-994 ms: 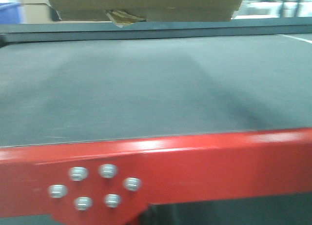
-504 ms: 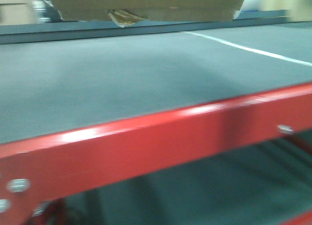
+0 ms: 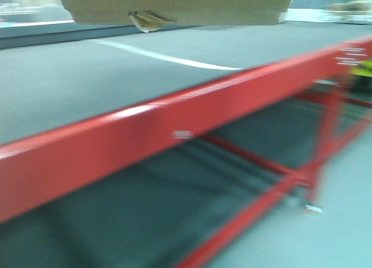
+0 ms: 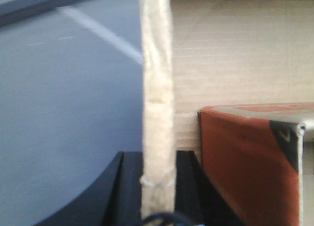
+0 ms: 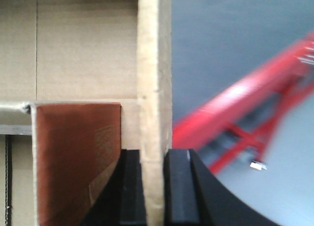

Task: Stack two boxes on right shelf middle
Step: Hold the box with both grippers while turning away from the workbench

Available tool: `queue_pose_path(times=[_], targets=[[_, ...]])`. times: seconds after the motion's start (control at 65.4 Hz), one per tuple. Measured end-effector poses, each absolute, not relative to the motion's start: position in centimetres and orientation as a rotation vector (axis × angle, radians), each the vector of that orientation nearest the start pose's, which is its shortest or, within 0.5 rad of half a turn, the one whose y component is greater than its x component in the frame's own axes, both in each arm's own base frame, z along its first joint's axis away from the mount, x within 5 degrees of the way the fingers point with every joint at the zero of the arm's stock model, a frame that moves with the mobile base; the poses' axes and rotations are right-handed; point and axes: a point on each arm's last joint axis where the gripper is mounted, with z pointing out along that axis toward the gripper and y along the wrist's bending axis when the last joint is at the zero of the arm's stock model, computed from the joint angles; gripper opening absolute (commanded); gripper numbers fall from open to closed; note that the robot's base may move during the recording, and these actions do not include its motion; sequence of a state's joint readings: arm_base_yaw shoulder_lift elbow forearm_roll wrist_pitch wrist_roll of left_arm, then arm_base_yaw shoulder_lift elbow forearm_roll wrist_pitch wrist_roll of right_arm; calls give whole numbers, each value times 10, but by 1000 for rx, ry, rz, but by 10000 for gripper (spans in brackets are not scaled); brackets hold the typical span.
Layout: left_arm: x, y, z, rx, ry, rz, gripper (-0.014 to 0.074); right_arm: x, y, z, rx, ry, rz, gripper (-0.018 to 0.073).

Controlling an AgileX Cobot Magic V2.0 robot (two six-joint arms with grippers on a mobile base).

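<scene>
- While both arms hold the carton [image 3: 174,3] up at the top of the front view, nothing has been set down. I judge the task to be at its carrying stage, with placing and stacking both left to do.
- The left gripper [image 4: 157,162] is closed tight on one upright side wall [image 4: 157,88] of the carton, with a black finger pressed on each face of the cardboard.
- The right gripper [image 5: 154,162] pinches the opposite wall [image 5: 154,64] in the same way.
- A reddish-brown box [image 4: 245,162] lies inside the carton, just beside each pinched wall. I cannot tell whether it is the second box of the task.
- A torn tape flap [image 3: 146,21] hangs from the carton's underside.
- The steel shelf does not show in any view, so how close the goal is cannot be told.
- A grey deck [image 3: 70,88] edged by a red beam [image 3: 145,140] runs slantwise below the carton, and a white line [image 3: 168,59] crosses beyond it.
- Red braces [image 3: 261,163] show under the deck, and a blurred yellow object [image 3: 363,70] sits at the far right edge.
- The red-edged rack is what stands in the way, since the carton hangs just above its deck. In my judgement the carton must keep above that edge.
- Thin cardboard walls are a weak hold, and the load inside could make the carton sag or tilt.
</scene>
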State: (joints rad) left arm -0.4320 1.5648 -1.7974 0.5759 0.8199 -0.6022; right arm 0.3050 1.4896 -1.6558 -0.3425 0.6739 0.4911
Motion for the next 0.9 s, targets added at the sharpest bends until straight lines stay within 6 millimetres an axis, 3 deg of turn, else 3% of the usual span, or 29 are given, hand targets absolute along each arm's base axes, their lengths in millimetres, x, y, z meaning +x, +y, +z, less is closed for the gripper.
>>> queue_pose_path(times=[0.902], targets=[[328, -111, 472, -21, 1944, -4, -111, 325, 82, 458, 55, 1955, 139, -154]])
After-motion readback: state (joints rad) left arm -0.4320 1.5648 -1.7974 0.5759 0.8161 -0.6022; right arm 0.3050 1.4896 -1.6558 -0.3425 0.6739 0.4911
